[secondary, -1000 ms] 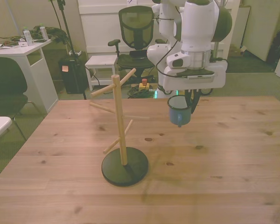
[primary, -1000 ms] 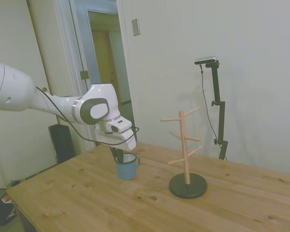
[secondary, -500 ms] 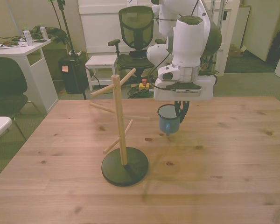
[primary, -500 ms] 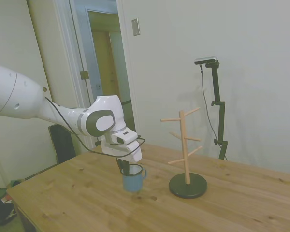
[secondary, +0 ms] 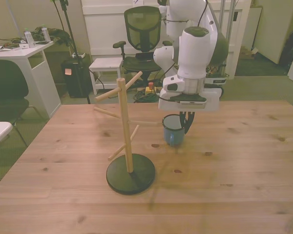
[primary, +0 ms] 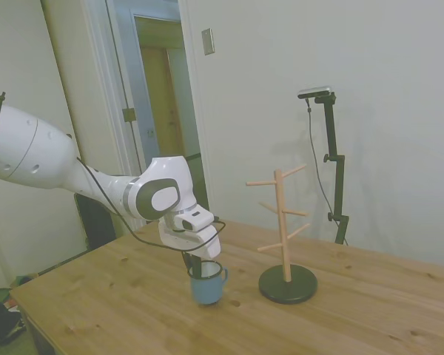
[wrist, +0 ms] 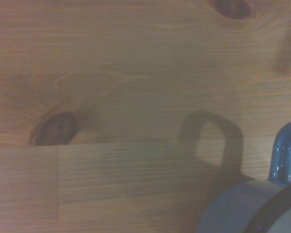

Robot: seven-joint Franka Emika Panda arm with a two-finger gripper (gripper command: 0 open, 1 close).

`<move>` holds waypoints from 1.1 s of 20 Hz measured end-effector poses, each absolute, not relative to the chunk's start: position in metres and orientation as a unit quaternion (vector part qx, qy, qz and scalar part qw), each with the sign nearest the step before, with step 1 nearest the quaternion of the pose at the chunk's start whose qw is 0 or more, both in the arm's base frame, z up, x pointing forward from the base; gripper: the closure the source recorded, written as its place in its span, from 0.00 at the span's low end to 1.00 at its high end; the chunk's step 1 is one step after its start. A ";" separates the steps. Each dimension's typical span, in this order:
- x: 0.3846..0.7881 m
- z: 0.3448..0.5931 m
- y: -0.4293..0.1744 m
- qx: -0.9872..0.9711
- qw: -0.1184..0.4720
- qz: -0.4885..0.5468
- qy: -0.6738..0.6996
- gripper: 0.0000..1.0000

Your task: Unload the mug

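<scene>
On table [primary: 118, 310]: unmarked mug [primary: 207, 283]

You have open table [secondary: 244, 161] on the front view's right of the mug [secondary: 173, 130]. On its other side stands the wooden peg stand [secondary: 126, 127], near but apart from it, with pegs reaching toward the mug at rim height. The gripper [secondary: 187, 122] already occupies the space above the mug's mouth.
</scene>
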State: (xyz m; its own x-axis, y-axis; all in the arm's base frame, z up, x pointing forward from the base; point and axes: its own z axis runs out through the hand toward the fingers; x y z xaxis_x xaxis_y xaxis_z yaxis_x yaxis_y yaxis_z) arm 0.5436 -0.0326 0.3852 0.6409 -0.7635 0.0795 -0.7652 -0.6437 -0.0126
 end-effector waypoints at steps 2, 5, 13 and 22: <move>0.544 0.383 -0.034 0.905 0.012 0.038 -0.423 1.00; 0.544 0.380 -0.036 0.904 0.013 0.037 -0.425 1.00; 0.541 0.373 -0.035 0.904 0.013 0.036 -0.427 0.00; 0.540 0.373 -0.031 0.904 0.014 0.037 -0.426 0.00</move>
